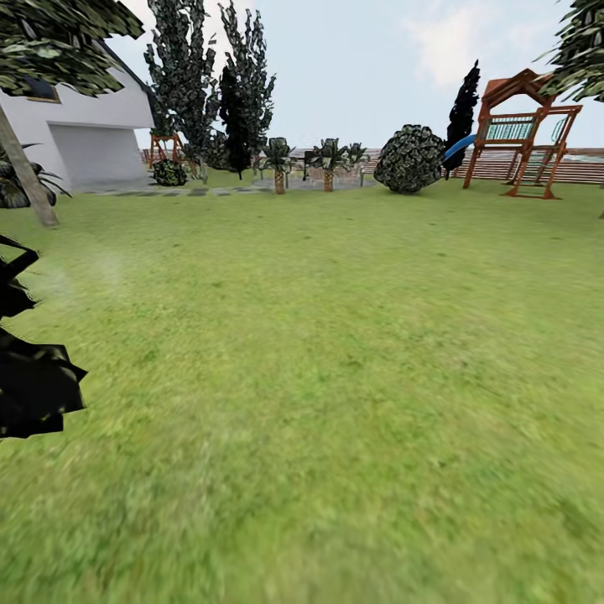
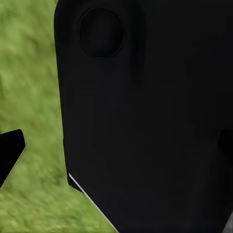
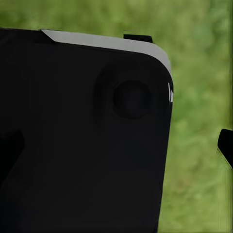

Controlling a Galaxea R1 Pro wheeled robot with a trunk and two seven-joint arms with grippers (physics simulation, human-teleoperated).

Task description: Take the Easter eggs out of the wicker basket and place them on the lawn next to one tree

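The lawn (image 1: 335, 377) stretches wide and flat ahead of me in the head view. The Easter eggs and the wicker basket are out of view. A tree with a leaning grey-brown trunk (image 1: 29, 180) stands at the far left by the house. In the left wrist view my left gripper (image 2: 116, 150) is open, one fingertip (image 2: 9, 153) dark against the grass and the robot's black body behind it. In the right wrist view my right gripper (image 3: 116, 148) is open too, one fingertip (image 3: 226, 147) over grass. Neither holds anything.
A white house (image 1: 84, 134) stands at the back left. Tall dark trees (image 1: 210, 92), short palms (image 1: 279, 164) and a round bush (image 1: 409, 158) line the far side. A wooden playset (image 1: 524, 130) and fence (image 1: 579, 168) are at the back right. Black foliage (image 1: 33, 386) hangs close at my left.
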